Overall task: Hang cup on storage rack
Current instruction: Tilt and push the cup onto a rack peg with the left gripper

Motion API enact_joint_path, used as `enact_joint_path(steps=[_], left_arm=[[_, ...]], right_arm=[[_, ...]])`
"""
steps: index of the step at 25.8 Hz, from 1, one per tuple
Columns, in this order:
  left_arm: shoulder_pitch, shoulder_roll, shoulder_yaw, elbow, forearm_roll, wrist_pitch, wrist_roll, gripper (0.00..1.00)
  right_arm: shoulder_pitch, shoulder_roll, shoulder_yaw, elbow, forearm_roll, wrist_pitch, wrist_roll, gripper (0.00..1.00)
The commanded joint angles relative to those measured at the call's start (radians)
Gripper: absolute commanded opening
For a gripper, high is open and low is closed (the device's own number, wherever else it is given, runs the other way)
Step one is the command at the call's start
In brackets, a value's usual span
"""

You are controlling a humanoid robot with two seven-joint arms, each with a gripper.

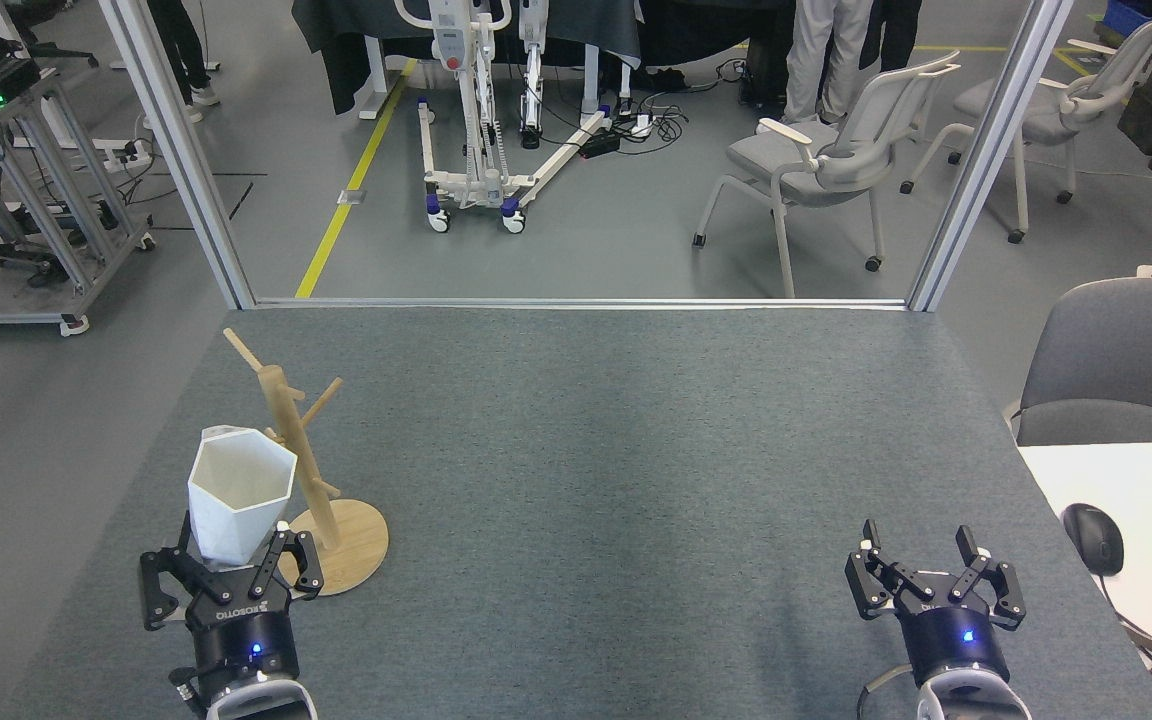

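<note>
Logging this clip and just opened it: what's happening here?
A two-armed robot is working on hanging a cup on a wooden rack. The cup is held upright above the table beside the rack's post, with the left gripper closed on it near its base. The cup is not yet on any peg. The right gripper rests open over the near right of the table, holding nothing.

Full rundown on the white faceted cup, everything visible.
The white faceted cup has a hexagonal rim and flat angled sides tapering to a narrower base; matte, plastic or ceramic by look. It is held upright, mouth open, apparently empty. A small tab shows at its far rim. It is above the table's near left, overlapping the light wooden mug tree; contact unclear. The left gripper, closed, holds it near its base.
</note>
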Motion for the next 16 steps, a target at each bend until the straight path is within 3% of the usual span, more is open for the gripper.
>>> enact_joint_path(steps=[1,16], left_arm=[[-0.001,-0.003,-0.019,0.001,0.0,-0.001,0.003,0.0],[-0.003,0.0,-0.011,-0.02,0.027,0.018,0.001,0.0]], right_arm=[[0.0,0.001,0.0,-0.001,0.0,-0.001,0.006,0.99],[0.001,0.003,0.0,-0.001,0.014,-0.001,0.004,0.99]])
